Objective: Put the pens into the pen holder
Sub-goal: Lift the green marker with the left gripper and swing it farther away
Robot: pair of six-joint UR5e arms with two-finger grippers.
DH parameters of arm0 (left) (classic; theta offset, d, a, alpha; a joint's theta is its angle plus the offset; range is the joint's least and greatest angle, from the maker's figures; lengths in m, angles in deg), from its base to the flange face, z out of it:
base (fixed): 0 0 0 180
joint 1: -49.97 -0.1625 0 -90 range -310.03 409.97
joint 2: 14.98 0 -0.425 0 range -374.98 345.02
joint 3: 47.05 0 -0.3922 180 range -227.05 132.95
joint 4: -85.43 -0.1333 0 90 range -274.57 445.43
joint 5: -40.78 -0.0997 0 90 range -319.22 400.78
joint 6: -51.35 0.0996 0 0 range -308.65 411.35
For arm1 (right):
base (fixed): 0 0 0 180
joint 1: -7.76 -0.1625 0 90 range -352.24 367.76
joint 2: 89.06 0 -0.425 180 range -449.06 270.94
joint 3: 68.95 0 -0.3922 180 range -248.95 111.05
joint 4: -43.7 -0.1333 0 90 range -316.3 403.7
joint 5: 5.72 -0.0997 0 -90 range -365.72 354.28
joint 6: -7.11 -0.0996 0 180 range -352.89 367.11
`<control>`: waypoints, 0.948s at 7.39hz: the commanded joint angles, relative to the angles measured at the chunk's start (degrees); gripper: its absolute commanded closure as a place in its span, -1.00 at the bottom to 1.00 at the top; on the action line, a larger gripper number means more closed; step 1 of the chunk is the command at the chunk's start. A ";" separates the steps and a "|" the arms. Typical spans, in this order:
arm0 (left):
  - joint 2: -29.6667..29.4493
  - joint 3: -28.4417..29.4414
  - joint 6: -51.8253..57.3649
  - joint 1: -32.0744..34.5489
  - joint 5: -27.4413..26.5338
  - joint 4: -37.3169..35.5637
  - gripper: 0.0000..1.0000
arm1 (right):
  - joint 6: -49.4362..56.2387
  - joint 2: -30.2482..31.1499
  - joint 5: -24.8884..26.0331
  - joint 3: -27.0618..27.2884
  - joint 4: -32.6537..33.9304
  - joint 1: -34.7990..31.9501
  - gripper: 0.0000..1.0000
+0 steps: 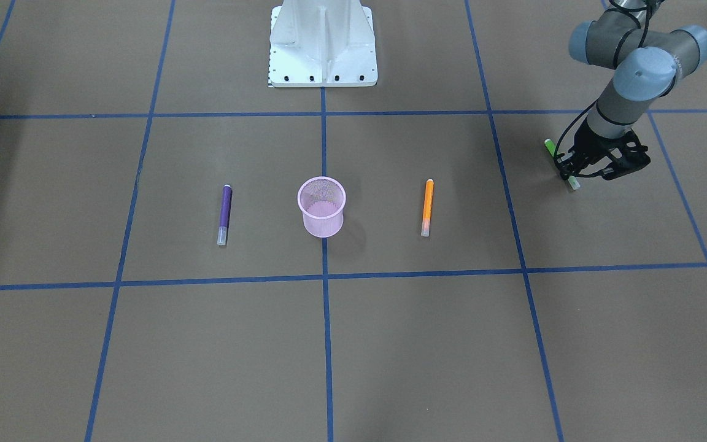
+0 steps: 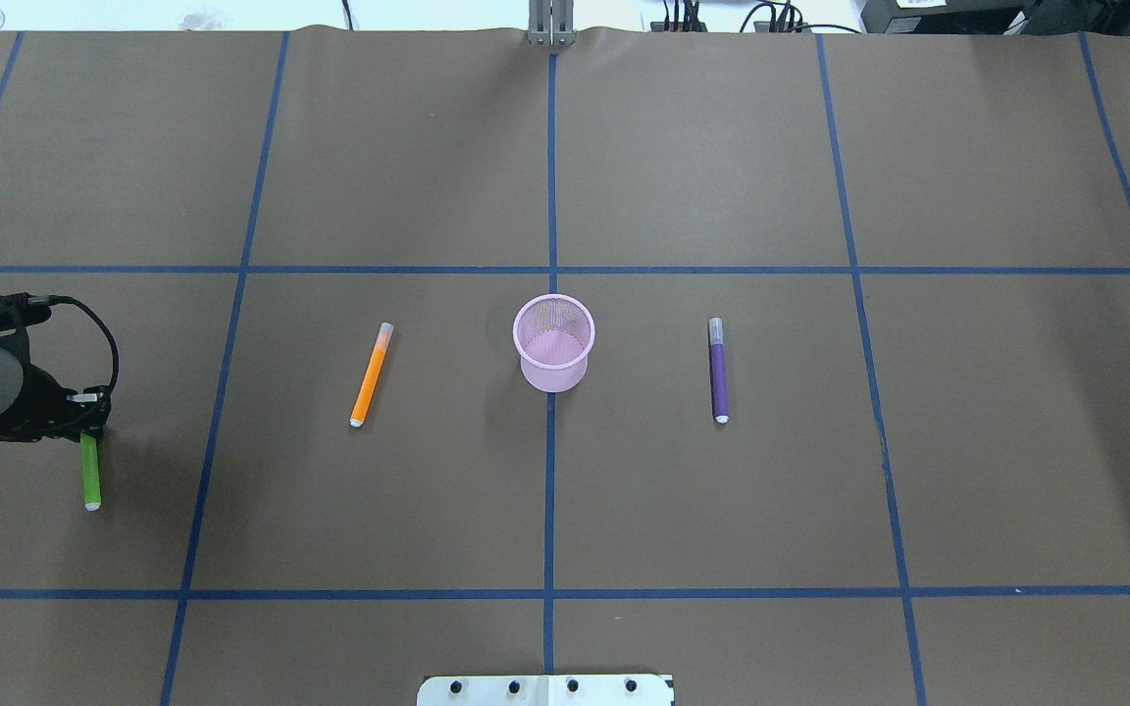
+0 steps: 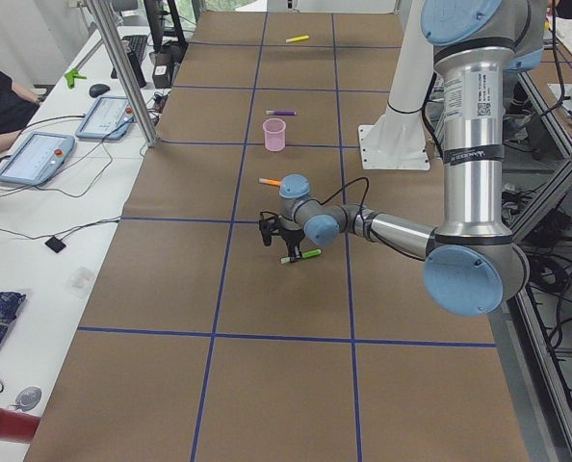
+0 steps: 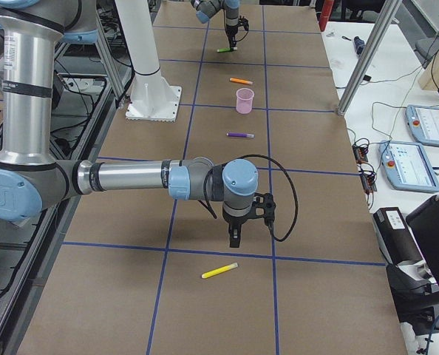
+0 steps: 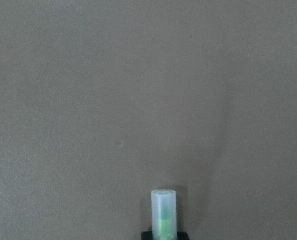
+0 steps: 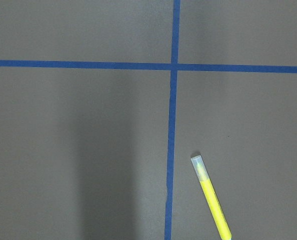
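1. Table [image 1: 390,337]: I'm looking at flat matte brown paper, taped into squares with blue lines.
2. Left arm [image 1: 642,73]: smooth grey tube with pale blue joint caps, reaching low at the robot's far left.
3. Right arm [image 4: 131,177]: same build, stretching out low over the paper at the robot's far right.
4. Pen holder [image 1: 323,222]: round pink wire-mesh cup with a solid rim, tapering to the base. It's standing upright on the centre tape line.
5. Left gripper [image 1: 567,167]: black fingers clamping the green pen [image 2: 89,471] near its clear cap end. I'm not able to tell if the pen is touching the paper.
6. Right gripper [image 4: 234,240]: pointing down, hanging near the yellow pen [image 4: 219,271] and apart from it. Can't tell if it's open or closed.
7. Pens: slim round sticks with clear pale caps.
   - The orange pen [image 1: 427,207] is lying flat on the cup's left-arm side.
   - The purple pen [image 1: 224,215] is lying flat on the other side, and both are apart from the cup.
   - Yellow is lying flat just beside a blue line.
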 commanded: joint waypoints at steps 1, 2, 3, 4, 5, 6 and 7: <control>0.31 -4.30 0.10 2.65 1.74 -0.41 1.00 | 0.07 -2.20 0.39 -0.10 0.69 0.00 -0.99; -0.22 -7.29 0.10 5.81 1.30 -0.32 1.00 | 0.24 -2.21 0.74 -0.45 0.52 0.96 -0.99; -0.74 -10.10 0.01 8.45 1.30 -0.49 1.00 | 0.16 -2.21 0.83 -1.84 -0.09 1.32 -0.99; -1.97 -11.17 -0.51 10.13 1.04 -0.76 1.00 | -0.02 -1.87 0.31 -2.29 -0.01 1.41 -0.98; -5.29 -11.10 -1.04 11.54 0.86 -1.02 1.00 | -0.02 -2.30 0.39 -3.34 -1.05 1.41 -0.97; -9.15 -11.18 -4.35 12.42 1.03 -2.50 1.00 | -1.85 -2.30 0.30 -7.88 -7.76 1.75 -0.97; -14.58 -11.53 -4.82 13.13 0.86 -7.30 1.00 | -7.26 -2.39 0.39 -13.75 -19.32 4.63 -0.97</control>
